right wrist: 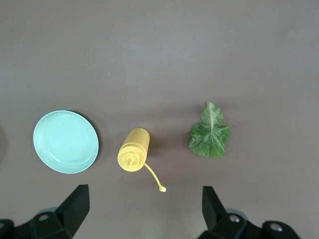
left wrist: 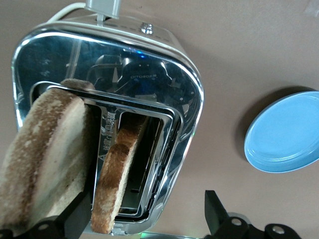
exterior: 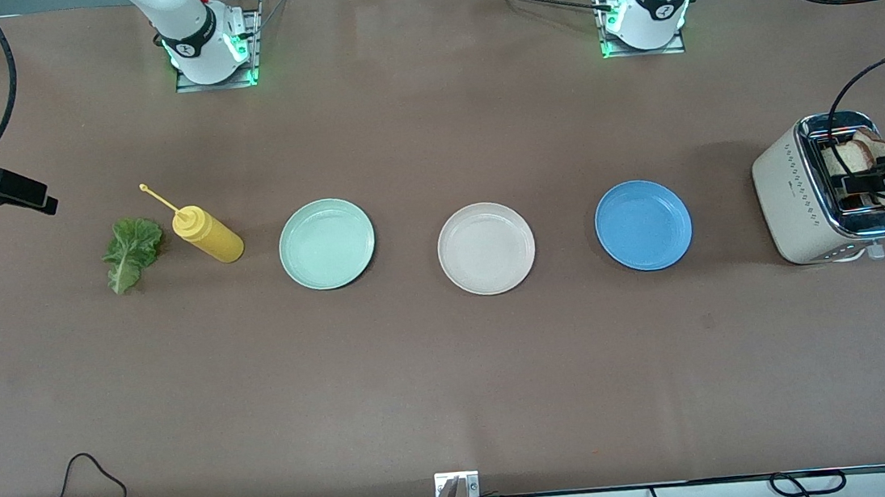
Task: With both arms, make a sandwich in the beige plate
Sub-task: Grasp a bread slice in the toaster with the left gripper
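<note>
Barely begun: beige plate (exterior: 485,247) bare at mid-table between mint plate (exterior: 327,243) and blue plate (exterior: 643,225), both bread slices (left wrist: 47,154) upright in toaster (exterior: 823,191) at the left arm's end, lettuce (exterior: 132,250) flat beside mustard bottle (exterior: 205,232) at the right arm's end. Left gripper (left wrist: 144,219) spread wide over toaster, nothing grasped; right gripper (right wrist: 144,211) likewise wide, empty, high above lettuce and bottle. Left to do: bread, lettuce, bread onto beige plate.

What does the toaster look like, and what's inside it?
The toaster is cream with a shiny chrome top, standing upright at the left arm's end of the table, beside the blue plate. Two bread slices poke up from its two slots. The left gripper is open over them.
</note>
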`<action>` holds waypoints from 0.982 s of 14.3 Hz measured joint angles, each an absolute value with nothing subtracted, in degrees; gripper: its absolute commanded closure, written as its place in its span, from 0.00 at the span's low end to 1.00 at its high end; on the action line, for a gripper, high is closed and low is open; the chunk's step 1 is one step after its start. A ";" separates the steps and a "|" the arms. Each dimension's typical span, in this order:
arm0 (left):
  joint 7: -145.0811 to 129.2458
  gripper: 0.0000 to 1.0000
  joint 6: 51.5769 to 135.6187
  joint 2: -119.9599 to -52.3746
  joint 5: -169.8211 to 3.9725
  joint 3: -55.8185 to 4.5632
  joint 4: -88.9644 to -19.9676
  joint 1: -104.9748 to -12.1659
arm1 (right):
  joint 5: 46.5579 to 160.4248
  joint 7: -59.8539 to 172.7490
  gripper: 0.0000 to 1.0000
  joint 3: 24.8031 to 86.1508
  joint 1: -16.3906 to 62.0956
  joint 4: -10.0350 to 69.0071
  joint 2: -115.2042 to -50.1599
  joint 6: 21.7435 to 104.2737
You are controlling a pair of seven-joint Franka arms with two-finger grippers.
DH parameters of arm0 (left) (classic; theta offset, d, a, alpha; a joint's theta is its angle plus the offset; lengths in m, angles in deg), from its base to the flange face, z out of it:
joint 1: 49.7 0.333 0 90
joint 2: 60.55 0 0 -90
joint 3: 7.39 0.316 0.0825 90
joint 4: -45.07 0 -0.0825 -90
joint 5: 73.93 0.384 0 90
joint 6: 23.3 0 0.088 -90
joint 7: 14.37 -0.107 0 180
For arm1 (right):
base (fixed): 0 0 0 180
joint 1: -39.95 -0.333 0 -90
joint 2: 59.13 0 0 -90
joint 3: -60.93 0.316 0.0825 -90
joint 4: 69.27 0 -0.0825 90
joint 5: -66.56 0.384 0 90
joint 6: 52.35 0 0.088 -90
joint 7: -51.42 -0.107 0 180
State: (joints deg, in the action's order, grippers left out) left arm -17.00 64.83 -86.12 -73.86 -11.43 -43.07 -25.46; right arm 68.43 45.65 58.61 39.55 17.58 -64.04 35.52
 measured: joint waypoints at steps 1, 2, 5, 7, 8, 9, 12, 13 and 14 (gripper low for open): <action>-17.00 0.01 64.83 -86.31 -73.86 -11.43 -43.11 -25.45 | 68.45 45.65 0.00 58.61 39.56 17.58 -64.04 35.52; -17.00 0.02 64.76 -86.41 -73.86 -11.43 -43.11 -25.46 | 68.46 45.65 0.00 58.61 39.56 17.58 -64.04 35.51; -17.00 0.20 63.72 -86.42 -73.85 -11.43 -43.10 -25.45 | 68.48 45.65 0.00 58.61 39.56 17.59 -64.04 35.50; -17.00 0.28 63.40 -86.42 -73.84 -11.43 -43.08 -25.45 | 68.50 45.65 0.00 58.61 39.56 17.59 -64.04 35.50; -17.00 0.29 63.34 -86.41 -73.84 -11.43 -43.08 -25.45 | 68.50 45.65 0.00 58.60 39.57 17.59 -64.04 35.50; -17.00 0.31 63.26 -86.41 -73.83 -11.42 -43.07 -25.43 | 68.51 45.65 0.00 58.60 39.57 17.59 -64.04 35.50; -16.98 0.36 63.15 -86.47 -73.83 -11.40 -43.12 -24.79 | 68.53 45.65 0.00 58.60 39.57 17.59 -64.04 35.50; -16.98 0.37 63.08 -86.58 -73.83 -11.39 -43.15 -24.48 | 68.53 45.65 0.00 58.60 39.57 17.59 -64.04 35.50; -16.98 0.38 62.91 -86.73 -73.83 -11.39 -43.18 -24.21 | 68.53 45.65 0.00 58.60 39.57 17.59 -64.04 35.50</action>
State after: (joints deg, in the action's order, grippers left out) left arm -16.98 62.91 -86.73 -73.83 -11.39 -43.18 -24.21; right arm 68.53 45.65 58.60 39.57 17.59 -64.04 35.50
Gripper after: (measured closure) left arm 0.344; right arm 0.000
